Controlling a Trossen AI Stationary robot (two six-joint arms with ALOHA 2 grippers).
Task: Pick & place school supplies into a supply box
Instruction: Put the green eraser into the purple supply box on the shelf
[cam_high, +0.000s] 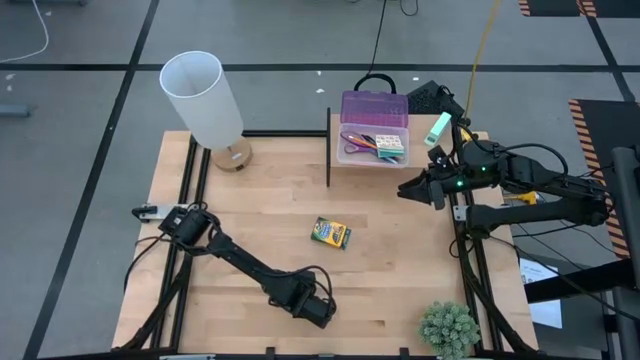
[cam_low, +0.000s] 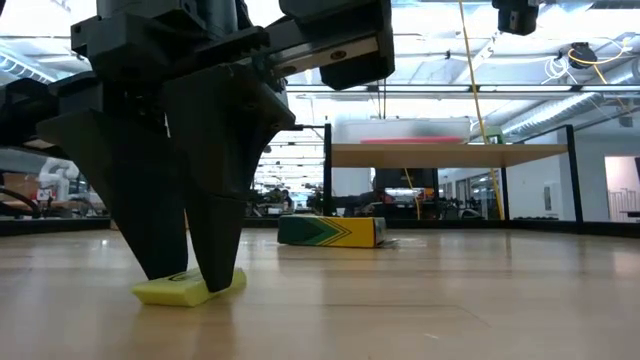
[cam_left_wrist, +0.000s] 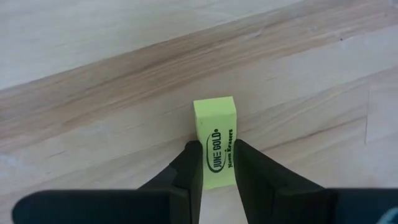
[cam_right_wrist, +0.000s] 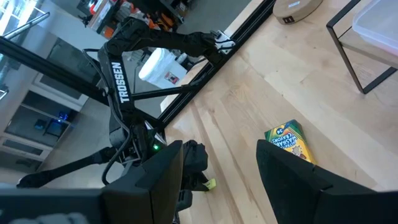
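A yellow-green eraser block (cam_left_wrist: 214, 115) lies flat on the wooden table near its front edge, and my left gripper (cam_left_wrist: 216, 144) is shut on it from above. The gripper hides the eraser in the high view. A green-yellow crayon box (cam_high: 330, 233) lies flat at the table's middle. The clear supply box (cam_high: 373, 135), its purple lid up, sits on a raised shelf at the far right and holds scissors and pens. My right gripper (cam_high: 408, 190) hangs open above the table's right side, touching nothing. My left gripper pinches the eraser's two long sides (cam_left_wrist: 206, 163) between its two fingers, at the end nearer the wrist. The fingers (cam_low: 215, 250) point down and lie across the block. The eraser (cam_low: 160, 292) rests on the table, its printed face up.
A tall white lamp shade (cam_high: 205, 100) stands at the far left. A small green potted plant (cam_high: 448, 328) sits at the near right corner. A black upright bar (cam_high: 328, 150) edges the shelf. Bare wood lies between the crayon box and my left gripper.
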